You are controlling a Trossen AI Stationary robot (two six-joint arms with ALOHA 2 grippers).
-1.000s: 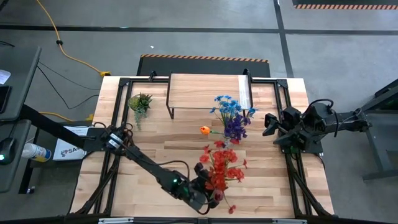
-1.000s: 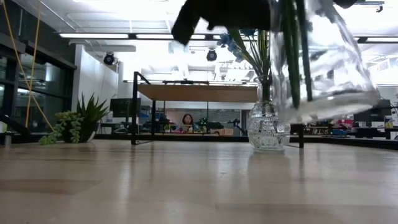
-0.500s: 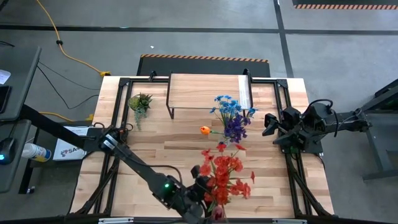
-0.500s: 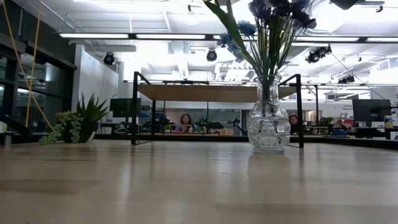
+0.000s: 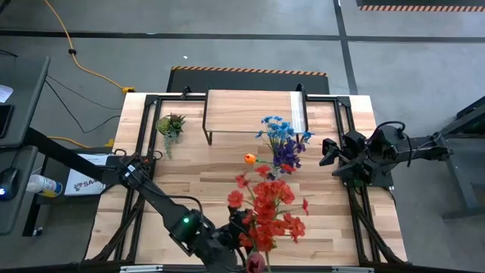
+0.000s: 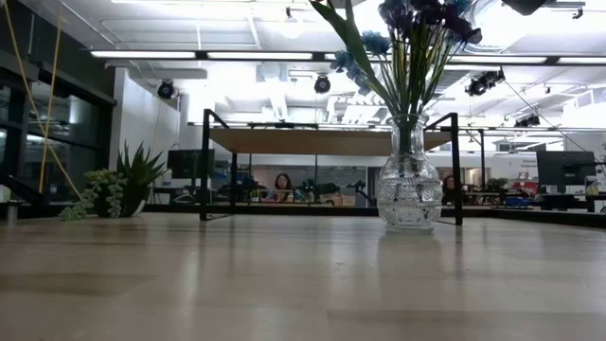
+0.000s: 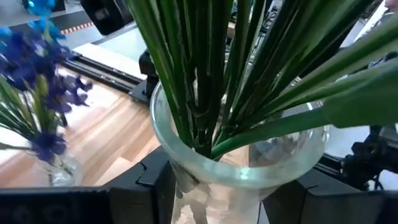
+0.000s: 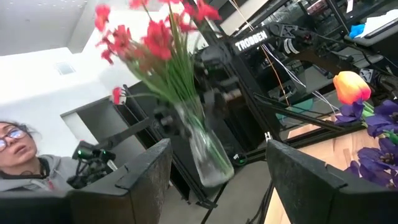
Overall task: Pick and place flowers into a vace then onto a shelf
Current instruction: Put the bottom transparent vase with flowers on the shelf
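I note the vase (image 7: 239, 168) clamped between my left gripper's (image 7: 217, 186) matt black fingers is clear, smooth, glossy glass, and the flower (image 7: 205, 68) stems inside it look like smooth, slightly shiny green plastic. Beyond that gripper the second vase (image 6: 408, 180) is textured cut glass, standing on a pale, satin-finished wooden tabletop (image 5: 197, 178). The shelf (image 5: 250, 111) is light matt wood on thin black metal legs.

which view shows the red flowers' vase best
The right wrist view: the clear vase shows whole, tilted, lifted off the table in the left gripper, red flowers above. The left wrist view shows only its rim and stems close up. The high view mostly hides it under blooms. The low view misses it.
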